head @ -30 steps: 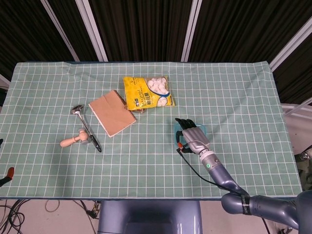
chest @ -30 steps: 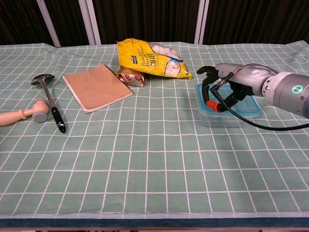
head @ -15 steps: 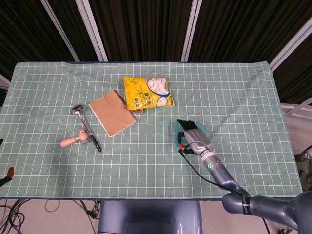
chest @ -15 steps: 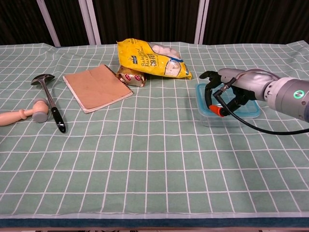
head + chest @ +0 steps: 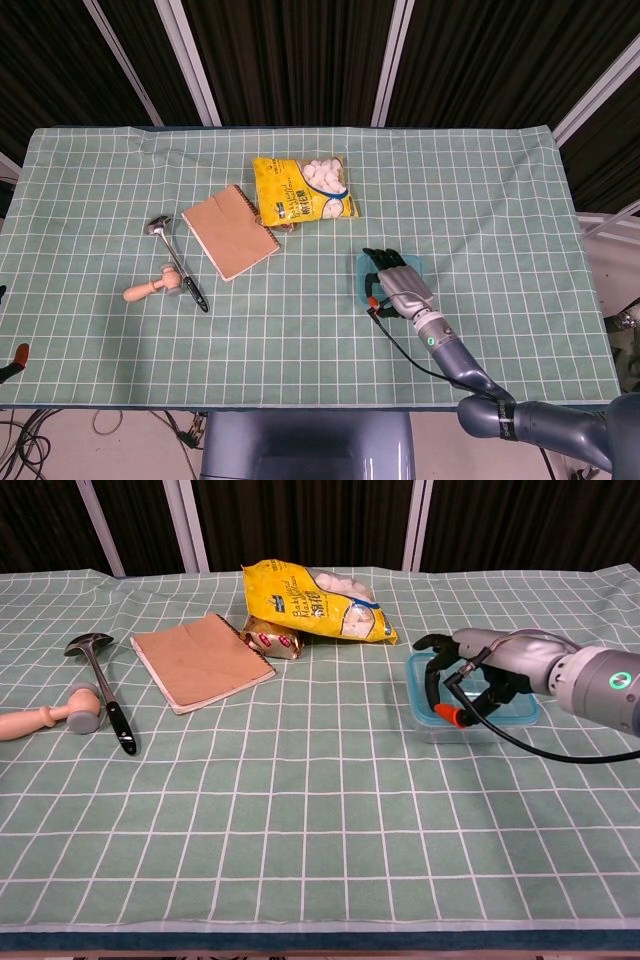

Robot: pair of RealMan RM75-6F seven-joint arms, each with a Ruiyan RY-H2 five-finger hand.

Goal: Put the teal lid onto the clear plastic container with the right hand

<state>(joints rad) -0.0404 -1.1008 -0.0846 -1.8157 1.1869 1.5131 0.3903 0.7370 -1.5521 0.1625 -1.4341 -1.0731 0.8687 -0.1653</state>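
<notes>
The teal lid (image 5: pixel 362 271) (image 5: pixel 521 709) lies on top of the clear plastic container (image 5: pixel 468 726), right of the table's centre. My right hand (image 5: pixel 399 280) (image 5: pixel 492 658) lies over the lid with its fingers half curled and pointing to the far side, resting on it. The hand covers most of the lid, so only the lid's edges show. Nothing is held in the hand. A black cable hangs from the wrist at the container's near left corner. My left hand just shows at the left edge of the head view.
A yellow snack bag (image 5: pixel 302 189) lies behind the container, with a small packet (image 5: pixel 270 638) by it. A brown notebook (image 5: pixel 230 231), a metal ladle (image 5: pixel 176 258) and a wooden mallet (image 5: pixel 152 288) lie on the left of the green checked cloth.
The right hand has sunk a little onto the lid and shifted slightly toward the robot. Lid and container stay in place.
</notes>
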